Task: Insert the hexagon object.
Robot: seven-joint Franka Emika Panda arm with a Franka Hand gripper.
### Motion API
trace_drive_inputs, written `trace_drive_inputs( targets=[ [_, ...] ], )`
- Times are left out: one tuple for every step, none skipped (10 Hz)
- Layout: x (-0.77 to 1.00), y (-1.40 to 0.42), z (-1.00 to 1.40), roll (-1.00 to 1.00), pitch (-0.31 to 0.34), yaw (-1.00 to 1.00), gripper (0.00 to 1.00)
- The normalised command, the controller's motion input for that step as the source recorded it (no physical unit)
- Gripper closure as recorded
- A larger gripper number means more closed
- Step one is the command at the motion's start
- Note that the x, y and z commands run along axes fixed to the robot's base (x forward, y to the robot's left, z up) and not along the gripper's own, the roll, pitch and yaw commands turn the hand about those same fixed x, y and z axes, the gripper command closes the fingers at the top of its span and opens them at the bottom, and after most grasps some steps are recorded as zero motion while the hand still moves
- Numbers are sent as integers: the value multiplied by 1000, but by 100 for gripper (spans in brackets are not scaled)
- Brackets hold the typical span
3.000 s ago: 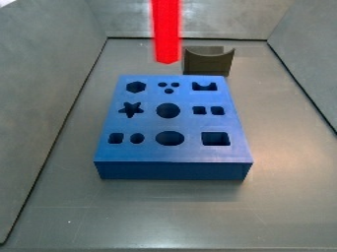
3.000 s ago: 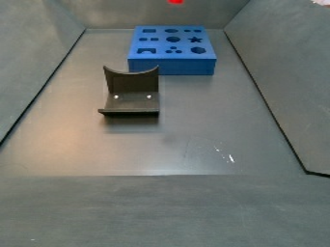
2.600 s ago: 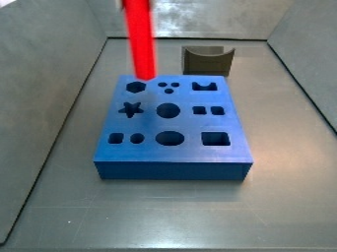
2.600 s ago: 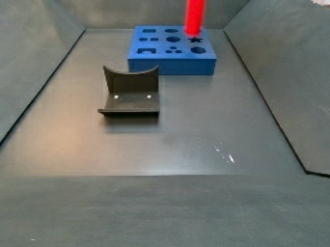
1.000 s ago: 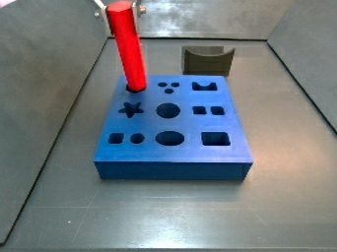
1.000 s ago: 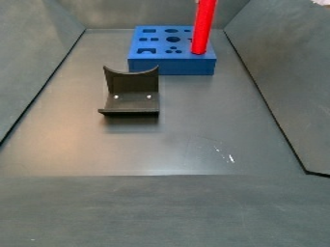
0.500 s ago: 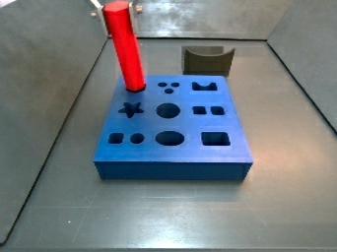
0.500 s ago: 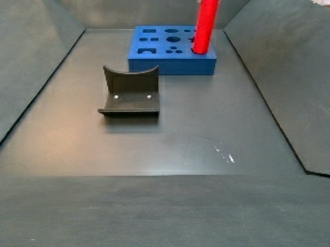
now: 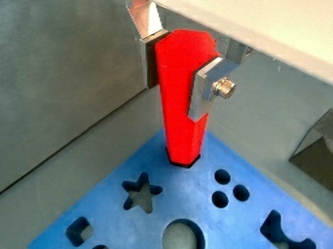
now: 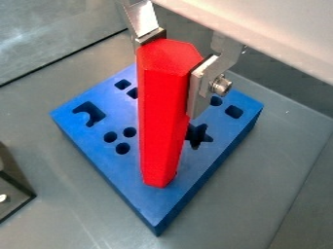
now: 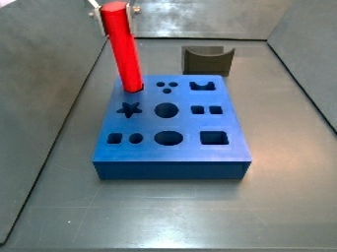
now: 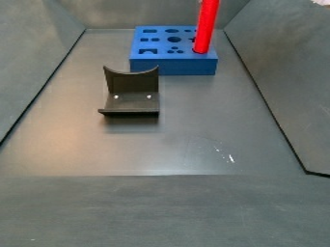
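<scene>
The hexagon object (image 9: 180,107) is a bright red rod, held upright with slight tilt. My gripper (image 9: 180,60) is shut on its upper end, one silver finger on each side, as both wrist views show (image 10: 173,58). The rod's lower end meets the top of the blue block (image 11: 171,162) at a hole in its far left corner, and the tip looks just inside it. The rod also shows in both side views (image 11: 124,49) (image 12: 206,27). The gripper is almost wholly above the edge of both side views.
The blue block (image 12: 154,64) has several shaped holes, among them a star (image 11: 129,110) next to the rod. The dark fixture (image 12: 129,92) stands on the grey floor apart from the block and behind it in a side view (image 11: 208,59). Grey walls enclose the floor.
Over three seconds the rod has come from high above the back down to the block's corner hole. In the last second it has barely moved, perhaps slightly lower.
</scene>
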Motion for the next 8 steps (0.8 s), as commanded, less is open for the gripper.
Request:
trace_drive_inputs(
  targets=[
    [157,0,-440,-274,163,-89,100],
    [197,0,-414,-277,177,-100,100],
    [194,3,-457,-256,184,-117,100],
    [271,117,-660,-154,197,-57,100],
    [414,157,-846,-87,136,-29,100],
    [343,94,-1000,-33,44,-77,100],
    [0,14,-1000,40,0,-69,100],
    [-100,-14,-260,-7,-157,0,100]
  ],
)
